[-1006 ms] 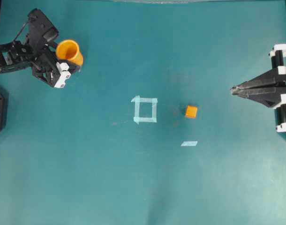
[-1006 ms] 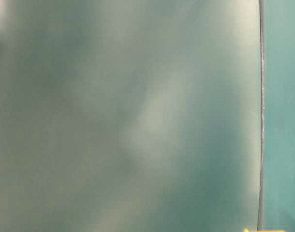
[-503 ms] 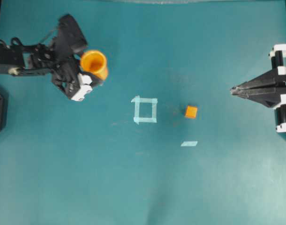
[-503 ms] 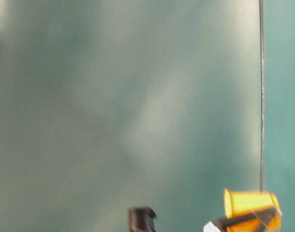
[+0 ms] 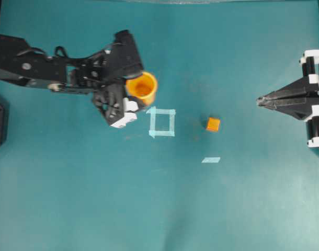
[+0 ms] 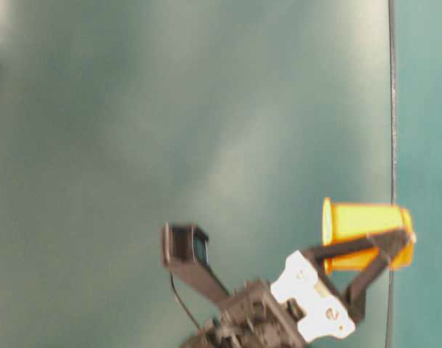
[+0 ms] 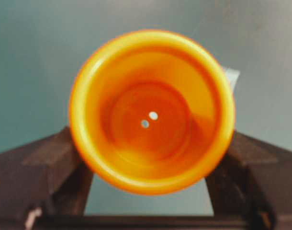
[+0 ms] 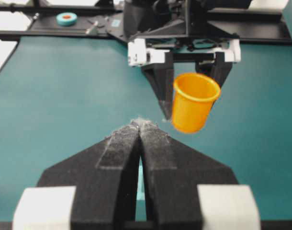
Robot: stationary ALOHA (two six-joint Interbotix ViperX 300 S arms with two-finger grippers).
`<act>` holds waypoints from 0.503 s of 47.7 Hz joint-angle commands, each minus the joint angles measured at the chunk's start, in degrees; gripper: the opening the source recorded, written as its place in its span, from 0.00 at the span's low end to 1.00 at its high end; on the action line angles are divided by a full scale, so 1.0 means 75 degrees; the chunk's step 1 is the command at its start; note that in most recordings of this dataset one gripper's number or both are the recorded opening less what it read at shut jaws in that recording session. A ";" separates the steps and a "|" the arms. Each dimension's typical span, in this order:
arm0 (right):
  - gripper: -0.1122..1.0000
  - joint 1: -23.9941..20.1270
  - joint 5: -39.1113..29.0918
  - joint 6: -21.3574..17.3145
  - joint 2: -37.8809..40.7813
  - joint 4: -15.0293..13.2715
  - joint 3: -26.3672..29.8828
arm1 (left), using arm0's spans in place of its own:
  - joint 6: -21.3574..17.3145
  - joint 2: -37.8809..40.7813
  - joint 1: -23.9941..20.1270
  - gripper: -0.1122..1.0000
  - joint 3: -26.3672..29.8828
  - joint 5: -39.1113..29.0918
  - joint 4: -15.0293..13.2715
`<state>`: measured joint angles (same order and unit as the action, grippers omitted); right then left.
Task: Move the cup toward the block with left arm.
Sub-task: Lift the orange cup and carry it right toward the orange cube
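- The table [image 5: 70, 198] is the biggest thing. It is flat and teal all over.
- The left arm [image 5: 49, 68] is long and black. It reaches in from the left side of the overhead view, out over the table.
- The left gripper [image 5: 129, 100] is at the end of that arm. Its two black fingers [image 7: 64, 163] squeeze the cup from both sides, so it is grasping the cup. White parts sit by the fingers.
- The right gripper [image 5: 260, 100] sits at the right edge of the table, well apart from everything else. Its two fingers [image 8: 122, 143] are pressed together with nothing between them.
- The cup [image 5: 141, 87] is orange-yellow and round with a wide rim. It is up off the table, tilted a bit. It hangs just up and left of the tape square, and the block is past the square on the far side.
- The tape square [image 5: 162, 122] is a pale outline stuck on the table, between the cup and the block.
- The tape strip [image 5: 211, 160] is a small pale piece, just below the block.
- The block [image 5: 213, 124] is a tiny orange cube. It sits on the table, right of the tape square.
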<state>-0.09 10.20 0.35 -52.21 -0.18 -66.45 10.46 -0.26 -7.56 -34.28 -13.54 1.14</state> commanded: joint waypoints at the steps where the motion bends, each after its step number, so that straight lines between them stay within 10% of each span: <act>1: 0.10 -0.0012 0.0035 0.0000 0.0012 -0.0012 0.0211 | -0.0164 0.0105 0.0141 0.67 0.0574 -0.0117 0.0047; 24: 0.10 -0.0012 0.0035 0.0000 0.0023 -0.0012 0.0270 | -0.1008 0.1641 0.0773 0.67 0.2906 -0.0621 0.0059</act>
<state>-0.09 10.20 0.35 -52.12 -0.18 -66.18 3.08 11.87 -2.20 -15.64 -17.58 1.32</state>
